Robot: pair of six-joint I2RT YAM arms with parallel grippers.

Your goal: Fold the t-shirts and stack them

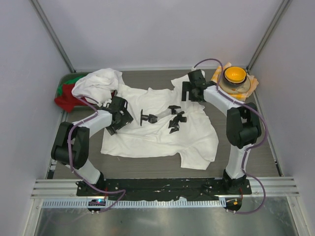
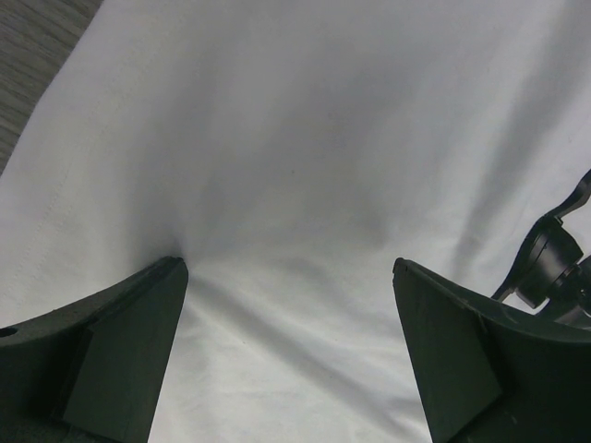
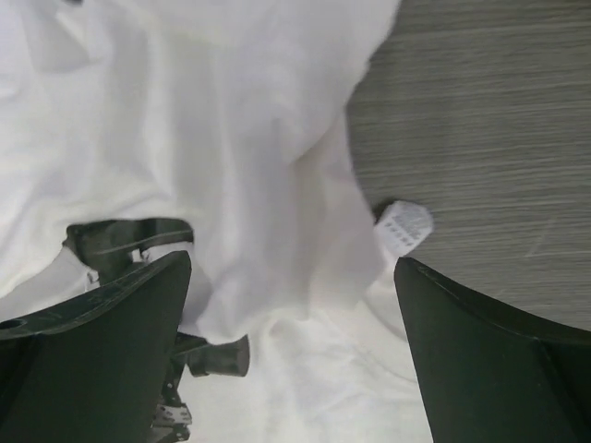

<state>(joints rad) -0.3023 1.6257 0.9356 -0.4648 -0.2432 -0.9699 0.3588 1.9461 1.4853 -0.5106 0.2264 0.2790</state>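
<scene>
1. We see one spread t-shirt [image 1: 157,140] lying flat in the middle of the table [image 1: 142,168], its long axis running left to right. Two sleeve-like flaps stick out at its right end, one toward the far side and one toward the near side. From these we read the neck end as pointing right, though the collar itself does not show.
2. A bunched t-shirt [image 1: 98,82] is heaped at the far left, overlapping the spread one's far-left corner.
3. Black jointed parts [image 1: 162,118] are printed on the spread shirt's middle; we cannot tell what they are.
4. The left gripper [image 1: 124,117] is low over the shirt's left half, spread wide with only cloth between its fingers. Creases fan out from one fingertip [image 2: 152,305].
5. The right gripper [image 1: 191,96] hangs over the far-right edge, likewise spread wide and holding nothing. Below it a small white label [image 3: 404,226] lies where cloth meets bare table.
6. The near edge runs fairly straight and the right edge is rumpled. Bare table shows along the near, right and far sides.
7. The left side is crowded by red and green garments [image 1: 69,96]. An orange bowl [image 1: 235,74] on a checked cloth [image 1: 252,82] takes the far-right corner.
</scene>
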